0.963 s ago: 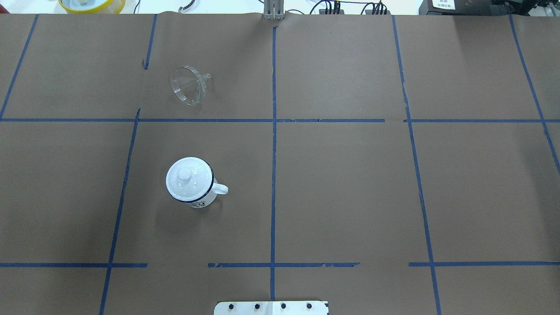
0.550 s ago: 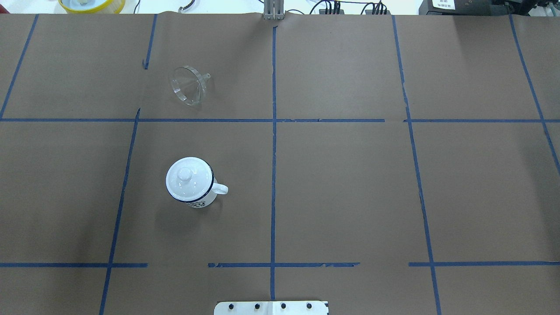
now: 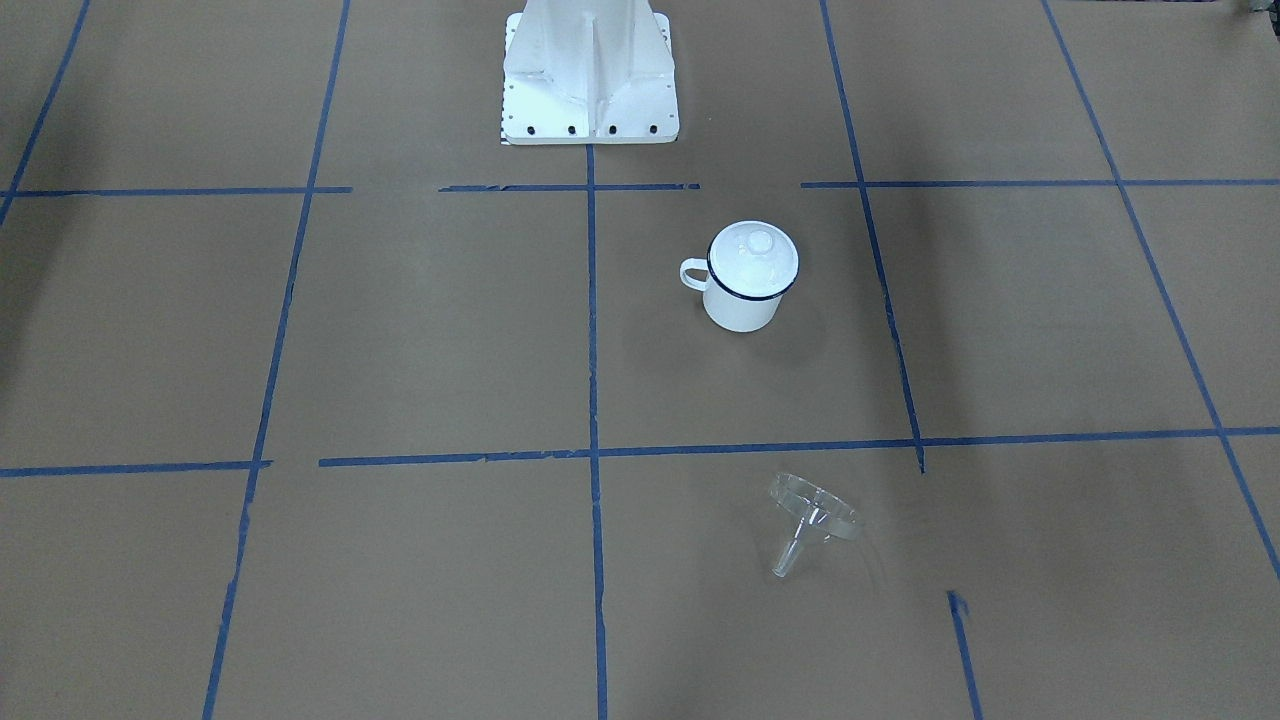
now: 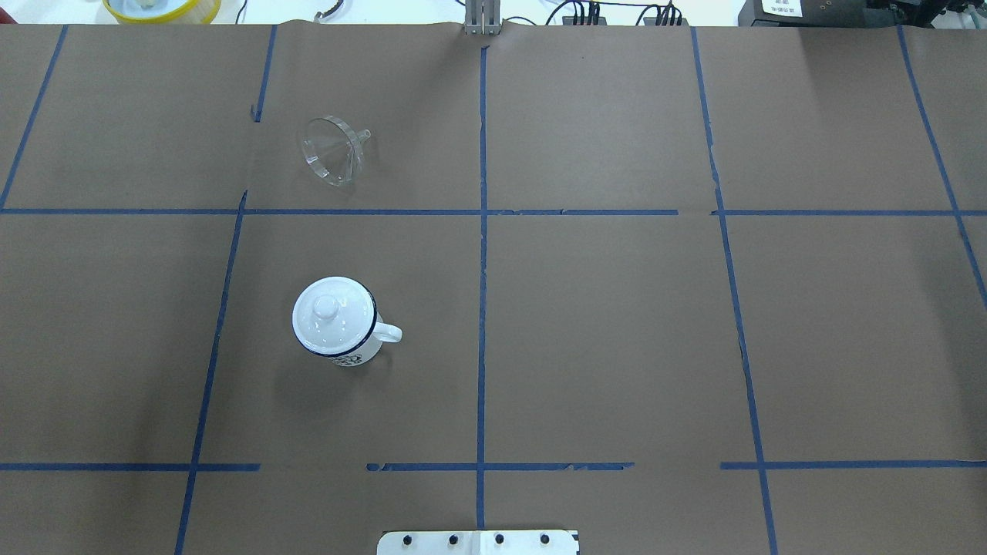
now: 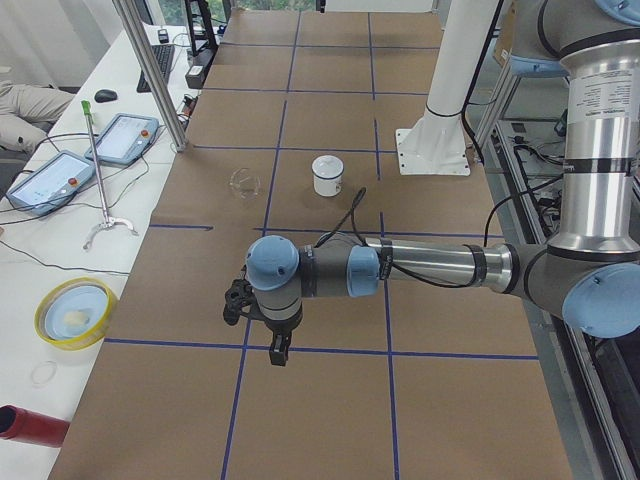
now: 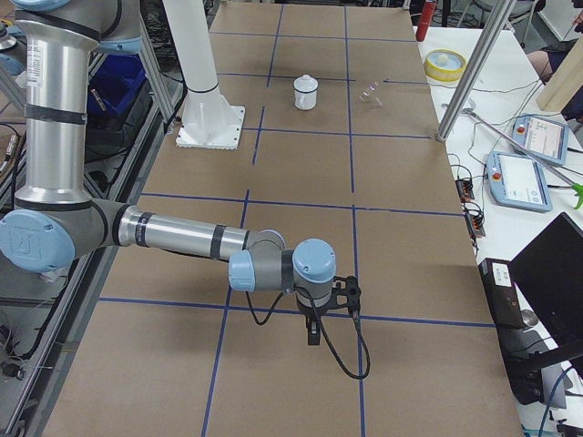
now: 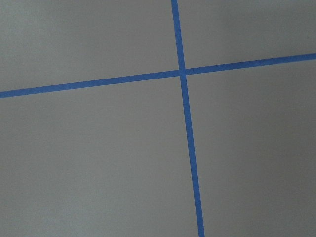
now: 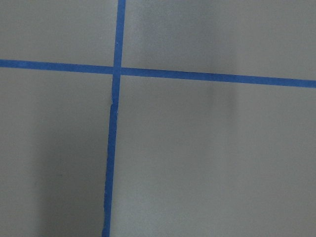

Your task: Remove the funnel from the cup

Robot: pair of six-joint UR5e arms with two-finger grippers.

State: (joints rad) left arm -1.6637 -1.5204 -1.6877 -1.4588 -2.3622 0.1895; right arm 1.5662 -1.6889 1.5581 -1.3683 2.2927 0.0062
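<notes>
Brown paper covers the counter (image 4: 617, 324), marked into large squares by blue tape lines (image 4: 482, 270). Seen from overhead, the cup (image 4: 339, 327), a white enamel mug with a dark blue rim, stands upright left of centre, its loop handle pointing to 3 o'clock. A white domed lid (image 4: 328, 308) with a knob sits on top of it. The funnel (image 4: 333, 150), clear and see-through, is out of the cup. It lies on its side on the bare paper at 12 o'clock from the cup, well apart from it, with its short spout pointing to about 2 o'clock.

Neither arm is near these things. The left pincer (image 5: 277, 350) hangs above a tape crossing at the counter's left end, and the right pincer (image 6: 312, 332) does the same at the right end. From these side views I cannot tell whether either pincer is spread or closed.
</notes>
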